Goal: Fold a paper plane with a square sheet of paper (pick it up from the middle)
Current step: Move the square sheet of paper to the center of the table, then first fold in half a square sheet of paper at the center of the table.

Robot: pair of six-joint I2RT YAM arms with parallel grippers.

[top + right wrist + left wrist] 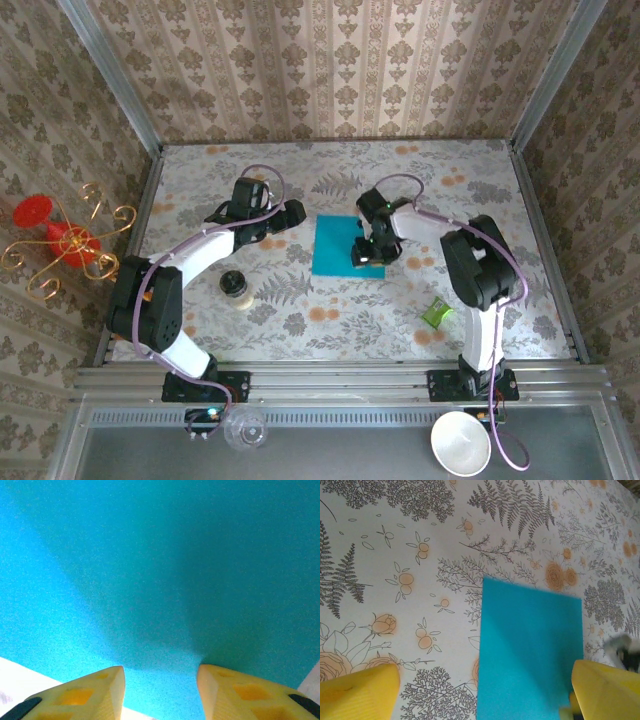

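Top external view is showing the thin teal-blue square sheet of paper [335,245] lying flat near the middle of the floral-patterned table [300,320]. The right gripper [368,252] is reaching down over the sheet's right edge. In the right wrist view its yellow fingertips [107,687] are standing partly apart, with bare teal paper between them and nothing clamped. The left gripper [290,213] is hovering just beside the sheet's left side, jaws spread wide and empty. A small green crumpled wrapper [436,312] is lying well apart from the sheet.

Right edge of the square sheet of paper [335,245] hidden beneath the right pincer [368,255]
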